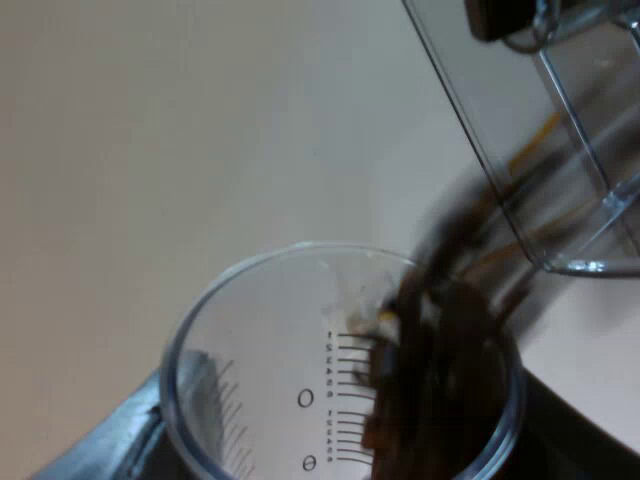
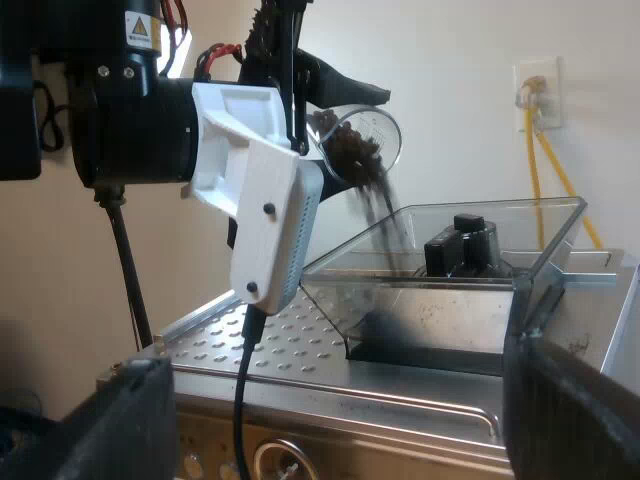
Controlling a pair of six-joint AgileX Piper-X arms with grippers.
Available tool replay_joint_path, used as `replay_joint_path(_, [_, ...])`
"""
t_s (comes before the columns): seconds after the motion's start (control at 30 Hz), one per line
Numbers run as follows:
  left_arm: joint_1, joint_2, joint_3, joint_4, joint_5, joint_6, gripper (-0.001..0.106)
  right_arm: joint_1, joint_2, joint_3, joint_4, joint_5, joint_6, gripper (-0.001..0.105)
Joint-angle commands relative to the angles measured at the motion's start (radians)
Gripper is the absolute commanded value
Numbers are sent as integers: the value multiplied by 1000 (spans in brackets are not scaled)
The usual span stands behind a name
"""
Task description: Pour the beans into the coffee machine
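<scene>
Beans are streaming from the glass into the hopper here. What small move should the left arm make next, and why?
Probably tip the measuring glass a little steeper over the bean hopper. A stream of beans is falling into the hopper, yet a dark clump sits inside the glass near its lip, so the pour looks unfinished.

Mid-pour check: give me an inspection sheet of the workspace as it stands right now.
Surface: dimpled metal top of the espresso machine, beside the bean hopper.
Job's things: measuring glass tilted over the bean hopper; beans streaming from it into the hopper.
Clutter: nothing seen.
Grippers: left gripper holds the measuring glass; right gripper open, holding nothing, facing the machine.
Cables: yellow cable hangs from a wall socket behind the hopper.
Surroundings: plain wall.
</scene>
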Motion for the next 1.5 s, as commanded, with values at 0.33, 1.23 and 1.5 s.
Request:
replay_joint_path(0.33, [-17,-12,-8,-22,6,84,39,1,-6,-10,-7,-7,-4,69])
replay_joint_path(1.23, [-17,-12,-8,-20,2,137,39,1,-6,-10,-7,-31,-4,69])
replay_joint_path(1.5, [-17,-16,-8,-20,-26,-129,39,1,-6,-10,-7,-31,-4,69])
